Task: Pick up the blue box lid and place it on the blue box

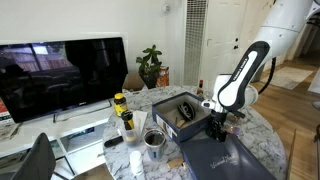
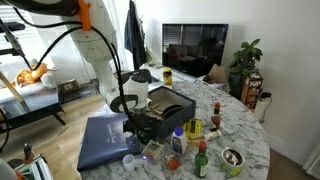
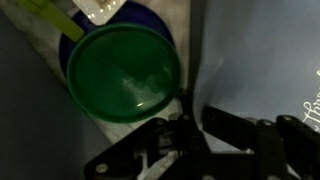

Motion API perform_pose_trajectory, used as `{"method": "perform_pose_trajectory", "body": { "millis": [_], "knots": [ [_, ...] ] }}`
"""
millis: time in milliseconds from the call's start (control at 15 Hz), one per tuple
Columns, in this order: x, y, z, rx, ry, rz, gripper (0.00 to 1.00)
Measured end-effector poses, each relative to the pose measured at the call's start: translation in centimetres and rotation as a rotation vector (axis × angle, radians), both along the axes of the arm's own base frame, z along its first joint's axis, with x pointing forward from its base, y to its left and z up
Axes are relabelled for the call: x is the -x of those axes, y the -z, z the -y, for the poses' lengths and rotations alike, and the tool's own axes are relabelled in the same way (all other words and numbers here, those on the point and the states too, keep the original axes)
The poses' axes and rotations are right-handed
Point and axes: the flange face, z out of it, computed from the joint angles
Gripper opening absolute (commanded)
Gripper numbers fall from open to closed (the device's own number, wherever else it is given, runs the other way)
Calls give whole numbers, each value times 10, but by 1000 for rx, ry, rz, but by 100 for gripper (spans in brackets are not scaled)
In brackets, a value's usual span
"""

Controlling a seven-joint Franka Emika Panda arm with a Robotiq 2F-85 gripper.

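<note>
The blue box lid (image 1: pixel 226 160) lies flat on the marble table, script lettering up, next to the open blue box (image 1: pixel 181 112). Both show in both exterior views, the lid (image 2: pixel 102 145) nearer the table edge than the box (image 2: pixel 168 106). My gripper (image 1: pixel 217 126) (image 2: pixel 135 122) is down at the lid's edge that faces the box. In the wrist view the lid (image 3: pixel 262 50) fills the right side. The fingers (image 3: pixel 195 120) are close together with the lid's rim between them.
A green round cup (image 3: pixel 125 75) stands right beside the lid's gripped edge. Several bottles (image 2: pixel 197 130) and a metal cup (image 1: pixel 155 140) crowd the table near the box. A TV (image 1: pixel 62 75) and a potted plant (image 1: pixel 150 66) stand behind.
</note>
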Motion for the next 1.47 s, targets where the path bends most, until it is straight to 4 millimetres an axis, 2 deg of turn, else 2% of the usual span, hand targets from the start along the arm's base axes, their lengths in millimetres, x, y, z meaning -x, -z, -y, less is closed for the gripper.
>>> {"method": "perform_pose_trajectory", "body": {
  "millis": [533, 800, 867, 933, 1467],
  "knots": [
    [-1, -1, 1, 4, -1, 2, 0],
    [-2, -13, 6, 9, 13, 12, 0],
    [-2, -17, 7, 10, 20, 11, 27],
    [-1, -23, 8, 10, 33, 6, 28],
    [23, -60, 4, -72, 251, -136, 85]
  ]
}}
